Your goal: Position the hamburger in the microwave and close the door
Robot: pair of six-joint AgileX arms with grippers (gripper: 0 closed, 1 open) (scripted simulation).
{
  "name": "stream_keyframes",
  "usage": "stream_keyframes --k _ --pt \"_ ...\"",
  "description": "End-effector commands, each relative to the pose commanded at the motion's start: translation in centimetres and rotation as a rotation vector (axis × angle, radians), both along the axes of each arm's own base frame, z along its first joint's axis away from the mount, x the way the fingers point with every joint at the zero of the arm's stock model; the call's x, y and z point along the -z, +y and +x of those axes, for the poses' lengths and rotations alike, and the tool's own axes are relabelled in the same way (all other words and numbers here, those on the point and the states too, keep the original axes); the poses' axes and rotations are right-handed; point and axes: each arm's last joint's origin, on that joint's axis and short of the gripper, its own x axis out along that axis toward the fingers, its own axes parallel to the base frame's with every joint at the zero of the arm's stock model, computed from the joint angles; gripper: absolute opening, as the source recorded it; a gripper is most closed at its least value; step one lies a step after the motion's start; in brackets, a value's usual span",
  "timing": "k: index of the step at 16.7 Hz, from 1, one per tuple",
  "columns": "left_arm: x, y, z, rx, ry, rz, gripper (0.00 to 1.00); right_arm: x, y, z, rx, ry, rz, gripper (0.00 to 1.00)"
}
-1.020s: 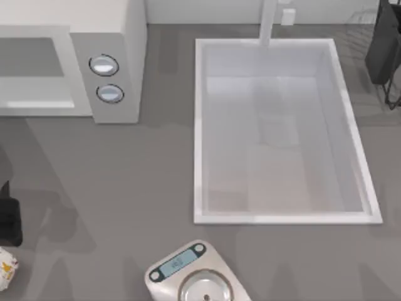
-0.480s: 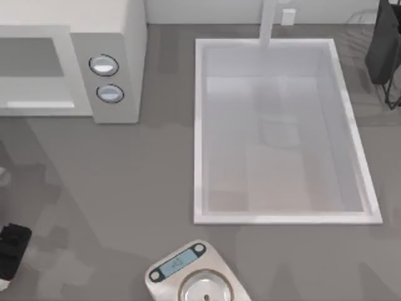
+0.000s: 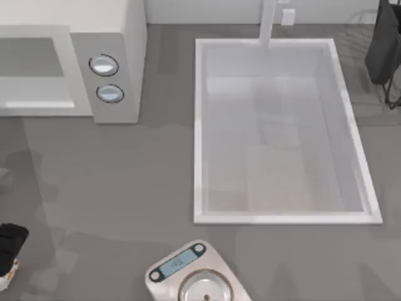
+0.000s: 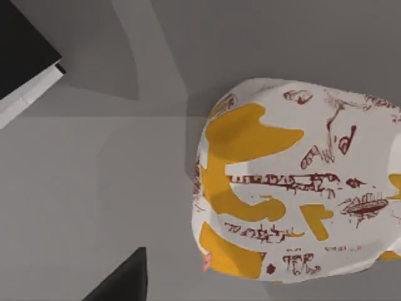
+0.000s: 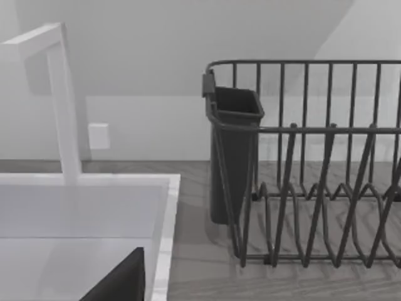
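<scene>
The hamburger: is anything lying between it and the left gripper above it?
Nothing visible does. In the left wrist view the hamburger lies on bare grey table directly under the camera, with the left gripper at the table's left edge.

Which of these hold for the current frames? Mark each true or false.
1. The hamburger lies on the counter, outside the microwave. True.
2. The left gripper is at the top view's left edge, near the front. True.
3. The scale sits inside the sink. False: it stands on the counter in front of the sink.
4. The microwave has three knobs. False: two knobs, stacked.
5. The dish rack stands left of the microwave. False: it is at the back right, beyond the sink.
</scene>
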Motion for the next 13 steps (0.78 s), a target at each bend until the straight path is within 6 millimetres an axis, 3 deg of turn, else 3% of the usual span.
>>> stream_keyframes --k 5,13 --pt "1.0 -0.1 0.0 0.001 0.004 -0.001 1.00 0.0 0.0 0.0 0.000 0.000 0.000 1.00" --pt "7.6 0.0 0.1 0.000 -0.004 0.000 1.00 0.0 0.0 0.0 0.000 0.000 0.000 1.00"
